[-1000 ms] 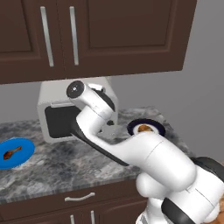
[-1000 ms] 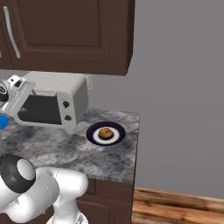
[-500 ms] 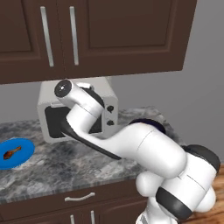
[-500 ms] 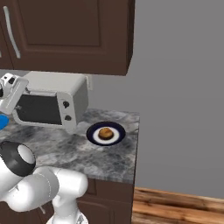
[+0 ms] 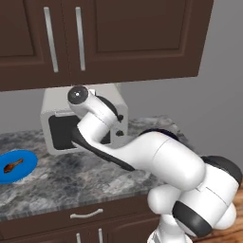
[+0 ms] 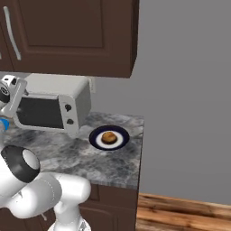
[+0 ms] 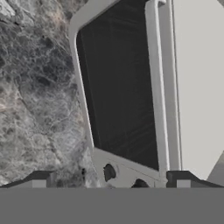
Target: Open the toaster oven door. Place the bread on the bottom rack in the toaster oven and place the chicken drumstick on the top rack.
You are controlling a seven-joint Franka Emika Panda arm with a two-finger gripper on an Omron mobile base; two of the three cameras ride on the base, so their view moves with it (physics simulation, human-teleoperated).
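While the gripper (image 7: 111, 180) hangs with its jaws spread wide just in front of the toaster oven (image 6: 54, 106) and its shut toaster oven door (image 7: 120, 85), the bread (image 6: 108, 137) sits on a dark plate (image 6: 96, 141) right of the oven — the chicken drumstick (image 5: 13, 165) on a blue plate (image 5: 29, 161) far left on the desk (image 5: 71, 178).

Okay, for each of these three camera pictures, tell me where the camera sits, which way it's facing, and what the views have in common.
Left base view: behind the arm to its left, looking forward and down at the toaster oven and the chicken drumstick on a blue plate; the white arm rises from lower right.
Right base view: behind the arm to its right, looking at the oven and the bread on a dark plate; the arm is at lower left.
Hand view: on the hand, looking at the toaster oven door, shut; the open claw at the bottom.
Shared: all three show the oven and granite counter.
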